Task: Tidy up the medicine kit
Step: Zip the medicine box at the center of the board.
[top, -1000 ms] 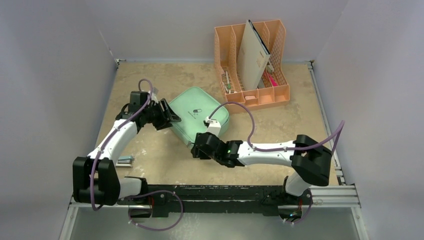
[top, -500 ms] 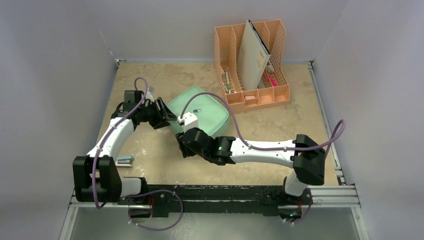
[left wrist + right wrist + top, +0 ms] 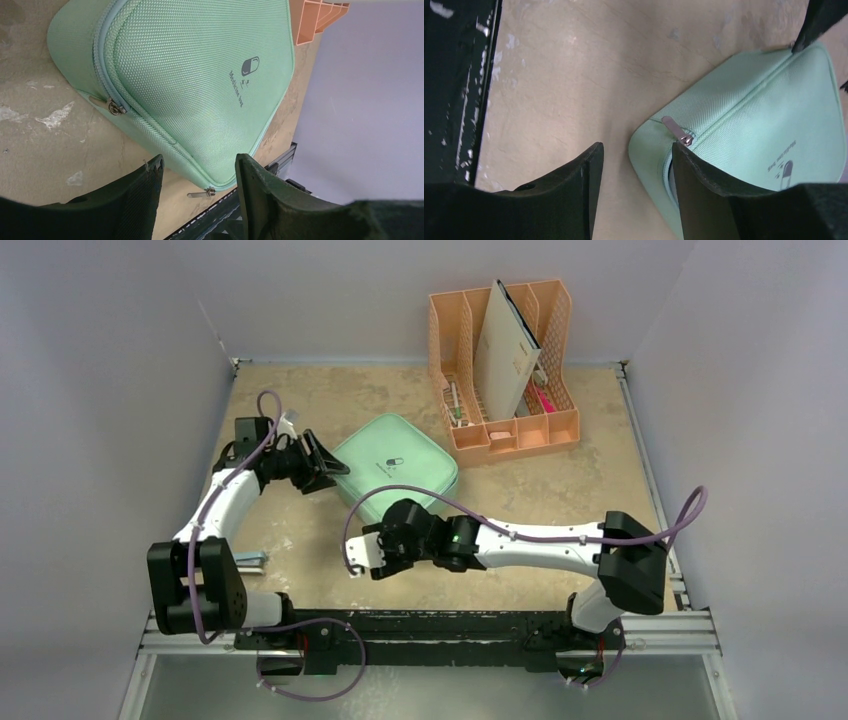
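Bare table [image 3: 300,400] lay open behind and left of the medicine kit [image 3: 397,468], and along its near side toward the black rail [image 3: 450,625]. The peach file organizer [image 3: 505,370] crowded the kit's far right corner. The left end effector [image 3: 325,462] blocked the kit's left edge and the right end effector [image 3: 372,555] its near corner, both with jaws apart.

Right arm: rose a little and turned its wrist far round | right gripper [image 3: 372,562]: came off the medicine kit [image 3: 400,462], ended over the table [image 3: 300,530] by its near-left corner, jaws slightly wider | left gripper [image 3: 330,465]: backed a little left.
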